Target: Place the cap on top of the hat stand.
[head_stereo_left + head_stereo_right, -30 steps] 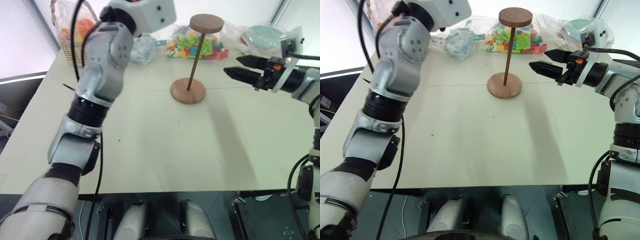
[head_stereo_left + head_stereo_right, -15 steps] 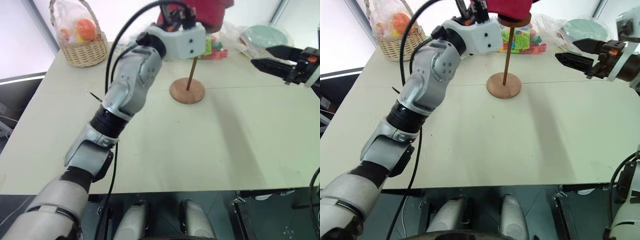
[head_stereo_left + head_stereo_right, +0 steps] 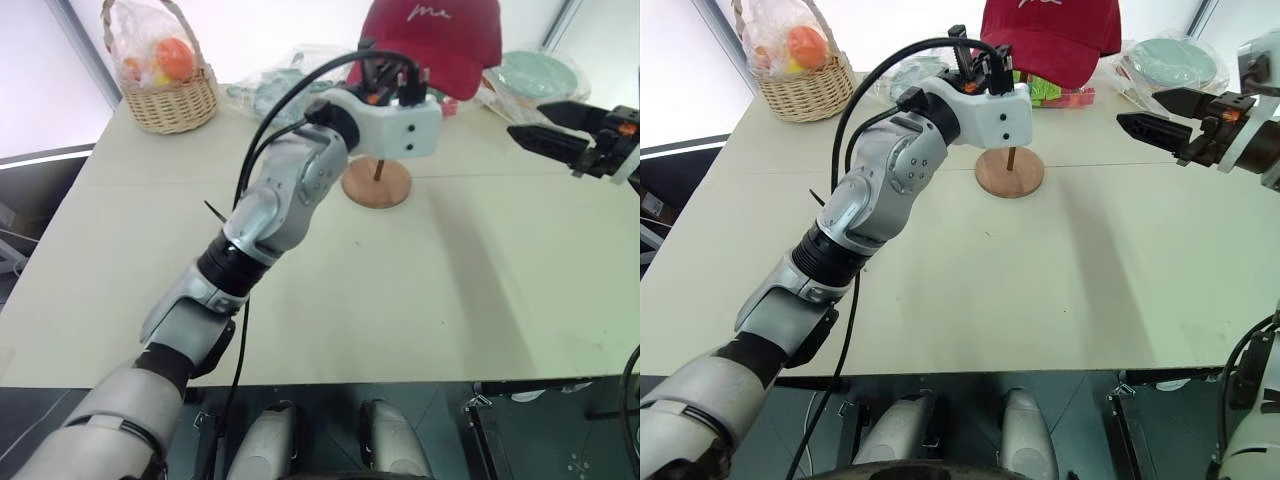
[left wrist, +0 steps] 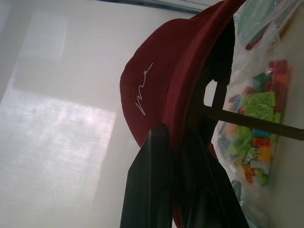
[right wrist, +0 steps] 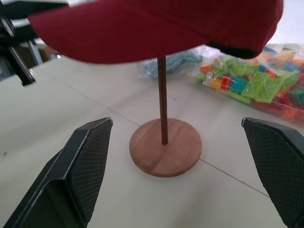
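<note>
Hazards at the placement step:

- Left gripper (image 4: 176, 156) pinched on the brim of the dark red cap (image 3: 432, 38); crown already over the top of the wooden hat stand (image 5: 165, 142), whose disc top is hidden under the fabric. Cannot tell whether the crown rests on the disc or merely hangs above it.
- If released while the crown sits off-centre on the disc: likely slide off toward the brim side, since the brim adds weight on one edge.
- If drawn back without a full release: likely drag on the cap, pulling it off or tipping the stand. Thin rod, small round base (image 3: 376, 182); judged easy to topple under a sideways pull.
- Left wrist housing (image 3: 990, 108) well above the base and close to the rod; any sideways sweep risks a knock.
- Right gripper (image 5: 187, 156) spread wide, empty, well apart from the stand on the robot's right, aimed at the rod. Low risk unless advanced.

Containers on the cream table (image 3: 420, 300):

- Wicker basket (image 3: 170, 98) at the far left corner, holding a clear plastic bag with an orange round item and other contents too unclear to name.
- Clear bag of coloured building bricks (image 5: 251, 83) behind the stand, green, red, orange and yellow pieces visible.
- Clear bag of pale teal items (image 3: 902, 78) behind the left arm; contents not identifiable.
- Clear wrap around a pale green plate (image 3: 1180, 62) at the far right.
</note>
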### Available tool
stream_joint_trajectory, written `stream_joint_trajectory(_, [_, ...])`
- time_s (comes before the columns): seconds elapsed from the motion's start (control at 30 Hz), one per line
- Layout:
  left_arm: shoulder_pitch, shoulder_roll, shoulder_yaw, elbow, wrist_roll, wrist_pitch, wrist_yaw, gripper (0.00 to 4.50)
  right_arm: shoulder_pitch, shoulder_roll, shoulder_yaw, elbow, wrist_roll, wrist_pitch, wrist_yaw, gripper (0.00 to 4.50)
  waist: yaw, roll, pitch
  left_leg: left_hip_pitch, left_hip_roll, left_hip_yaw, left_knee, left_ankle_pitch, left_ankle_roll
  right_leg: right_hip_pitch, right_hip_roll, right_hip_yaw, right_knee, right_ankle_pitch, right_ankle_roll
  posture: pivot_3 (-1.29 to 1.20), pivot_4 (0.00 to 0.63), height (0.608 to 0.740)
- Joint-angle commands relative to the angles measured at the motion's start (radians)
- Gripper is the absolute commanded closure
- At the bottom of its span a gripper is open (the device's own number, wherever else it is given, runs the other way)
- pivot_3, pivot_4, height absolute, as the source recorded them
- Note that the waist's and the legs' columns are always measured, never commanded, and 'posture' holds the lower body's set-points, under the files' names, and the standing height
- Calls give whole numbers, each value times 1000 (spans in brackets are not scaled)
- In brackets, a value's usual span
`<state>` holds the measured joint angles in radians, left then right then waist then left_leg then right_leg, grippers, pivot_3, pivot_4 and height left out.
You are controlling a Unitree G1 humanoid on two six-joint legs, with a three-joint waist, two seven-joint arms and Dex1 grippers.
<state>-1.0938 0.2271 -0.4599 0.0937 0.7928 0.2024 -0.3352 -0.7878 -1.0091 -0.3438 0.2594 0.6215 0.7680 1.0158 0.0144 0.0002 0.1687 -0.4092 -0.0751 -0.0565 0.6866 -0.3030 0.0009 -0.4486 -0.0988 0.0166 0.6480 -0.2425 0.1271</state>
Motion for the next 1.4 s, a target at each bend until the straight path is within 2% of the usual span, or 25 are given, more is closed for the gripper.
stream_joint_trajectory(0.03, [-10, 4, 1, -49, 22, -12, -9, 4465, -29, -39, -73, -6, 48, 23, 10, 0, 0, 0, 0, 0, 0, 0, 0, 0, 0, 0, 0, 0, 0, 0, 0, 0, 150, 740])
stream_joint_trajectory(0.47, [58, 3, -28, -85, 69, -16, -52, 4465, -20, -49, -79, -11, 43, 21, -18, 0, 0, 0, 0, 0, 0, 0, 0, 0, 0, 0, 0, 0, 0, 0, 0, 0, 150, 740])
stream_joint_trajectory(0.57, [66, -1, -28, -96, 74, -17, -61, 3479, -19, -50, -78, -5, 40, 15, -16, 0, 0, 0, 0, 0, 0, 0, 0, 0, 0, 0, 0, 0, 0, 0, 0, 0, 150, 740])
stream_joint_trajectory(0.77, [74, -8, -23, -108, 77, -16, -74, 427, -22, -48, -74, 0, 35, 11, -19, 0, 0, 0, 0, 0, 0, 0, 1, 0, 0, 0, 0, 0, 0, 0, 0, 0, 150, 740])
stream_joint_trajectory(0.8, [74, -10, -23, -110, 77, -14, -76, 27, -24, -48, -73, 1, 34, 11, -19, 0, 0, 0, 0, 0, 0, 0, 1, 0, 0, 0, 0, 0, 0, 0, 0, 0, 150, 740])
stream_joint_trajectory(1.07, [100, -24, 2, -166, 33, 39, -169, 27, -25, -45, -65, 5, 28, 4, -24, 0, -1, 0, 0, 0, 0, 0, 1, 0, 0, 0, 0, 0, 0, 0, 0, 0, 150, 740])
stream_joint_trajectory(1.17, [134, -10, 15, -231, -16, 99, -291, 27, -21, -42, -59, 11, 18, -9, -24, 0, -2, 0, 0, 0, 0, 0, 1, 0, 0, 0, 0, 0, 0, 0, 0, 0, 150, 740])
stream_joint_trajectory(1.4, [133, 37, 83, -341, -125, 168, -451, 27, -26, -33, -46, 33, 4, -33, -26, 0, -2, 0, 0, 0, 0, 0, 1, 0, 0, 0, 0, 0, 0, 0, 0, 0, 150, 740])
